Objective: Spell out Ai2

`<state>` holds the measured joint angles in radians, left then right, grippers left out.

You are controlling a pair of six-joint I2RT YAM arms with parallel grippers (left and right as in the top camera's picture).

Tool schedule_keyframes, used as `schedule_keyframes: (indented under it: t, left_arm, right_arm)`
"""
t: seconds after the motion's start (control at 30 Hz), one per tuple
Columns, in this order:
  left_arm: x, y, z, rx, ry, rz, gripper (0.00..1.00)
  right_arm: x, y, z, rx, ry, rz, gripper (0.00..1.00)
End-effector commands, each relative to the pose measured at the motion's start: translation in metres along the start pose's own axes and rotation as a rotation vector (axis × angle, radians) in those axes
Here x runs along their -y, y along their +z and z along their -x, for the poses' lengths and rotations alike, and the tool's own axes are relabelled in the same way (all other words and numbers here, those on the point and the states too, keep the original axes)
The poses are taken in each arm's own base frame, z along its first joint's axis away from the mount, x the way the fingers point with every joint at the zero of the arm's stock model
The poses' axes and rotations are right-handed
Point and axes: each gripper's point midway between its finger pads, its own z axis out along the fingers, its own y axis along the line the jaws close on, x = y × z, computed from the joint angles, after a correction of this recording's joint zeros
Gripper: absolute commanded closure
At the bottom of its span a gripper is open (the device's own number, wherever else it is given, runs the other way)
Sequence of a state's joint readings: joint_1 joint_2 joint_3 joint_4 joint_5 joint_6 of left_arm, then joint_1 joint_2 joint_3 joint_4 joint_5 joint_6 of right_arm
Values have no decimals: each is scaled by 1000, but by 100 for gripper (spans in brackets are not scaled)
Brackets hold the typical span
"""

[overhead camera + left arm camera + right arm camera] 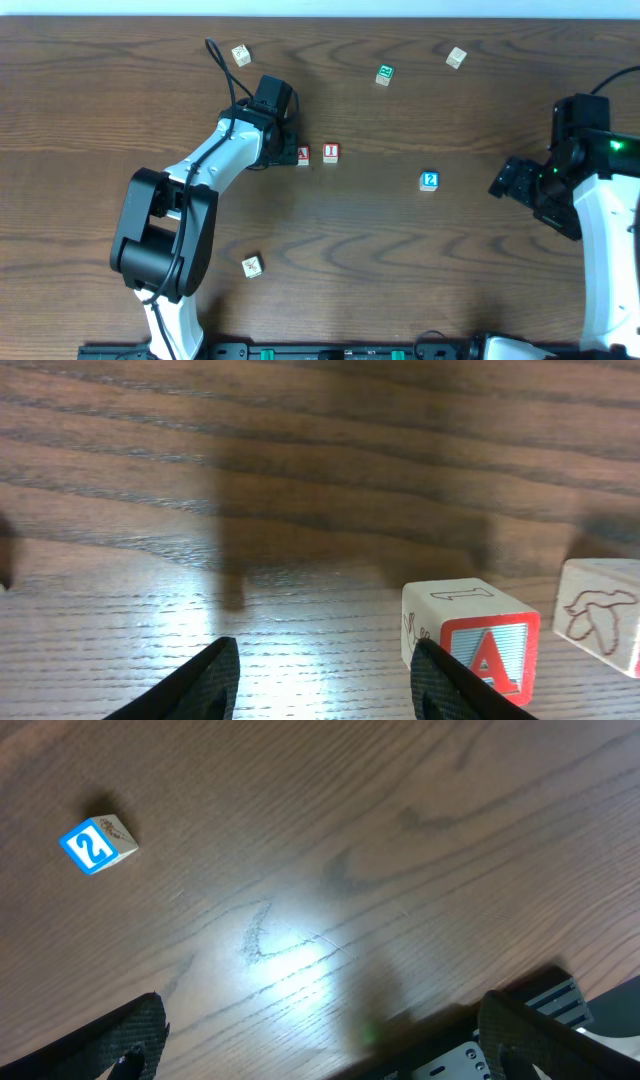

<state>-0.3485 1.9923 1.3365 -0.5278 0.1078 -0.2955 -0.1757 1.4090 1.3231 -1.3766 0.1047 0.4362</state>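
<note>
Holding the left gripper (325, 680) apart just beside the A block (303, 155), with one finger (440, 678) at its side and the block outside the gap. Showing A and the I block (330, 153) side by side, slightly apart. Seeing the 2 block (429, 181) well apart from them, lying near the right gripper (325, 1020). Spreading that gripper wide.

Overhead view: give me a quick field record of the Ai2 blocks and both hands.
A block: on the table, just outside the left hand's fingers
I block: right of the A block, small gap between them
2 block: alone, further right and slightly nearer, not in line
left hand: open, empty, low beside the A block
right hand: open, empty, short of the 2 block
green block: far side, unused
</note>
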Motion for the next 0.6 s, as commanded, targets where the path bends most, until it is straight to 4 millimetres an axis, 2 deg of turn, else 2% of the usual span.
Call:
schedule_keyframes:
  t: [0.0, 0.43, 0.57]
  left_arm:
    - [2, 8, -6, -25, -27, -17, 43]
    - [26, 8, -21, -57, 27, -40, 44]
    - [23, 8, -20, -45, 33, -12, 44]
  right_arm:
    - [2, -3, 2, 9, 12, 0, 1]
    - [2, -3, 2, 8, 12, 0, 1]
    - [2, -3, 2, 7, 12, -1, 1]
